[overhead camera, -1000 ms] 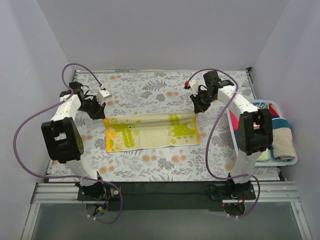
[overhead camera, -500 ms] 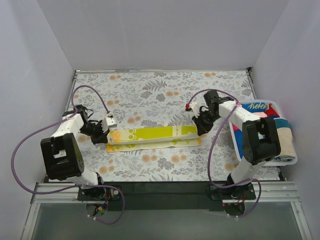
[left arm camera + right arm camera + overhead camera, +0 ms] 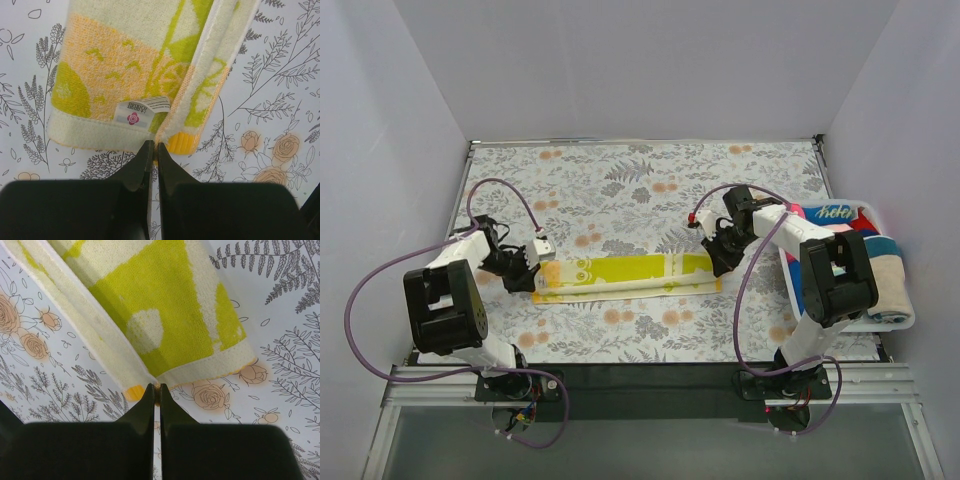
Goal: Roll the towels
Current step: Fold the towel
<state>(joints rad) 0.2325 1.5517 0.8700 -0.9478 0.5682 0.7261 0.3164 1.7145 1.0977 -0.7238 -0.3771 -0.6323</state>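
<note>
**Both claws clamped on the ends of a folded yellow towel**

Your left gripper point(image 3: 152, 145) was clenched, its two black fingertips pressed together on the near corner of the yellow towel point(image 3: 125, 65), right at the fold. A small white label point(image 3: 142, 107) lay on the cloth just beyond the tips. Your right gripper point(image 3: 156, 387) was likewise squeezed tight, nipping the opposite short end at its folded edge.

From above, you had the towel lying as a long narrow strip, doubled lengthwise, stretched between the left gripper point(image 3: 528, 278) and the right gripper point(image 3: 718, 262). It rested flat on the floral table covering point(image 3: 640, 180), a little nearer the arms' bases than mid-table. Off to your right, a white basket point(image 3: 895, 322) held other towels point(image 3: 885, 275), beside the right arm.
</note>
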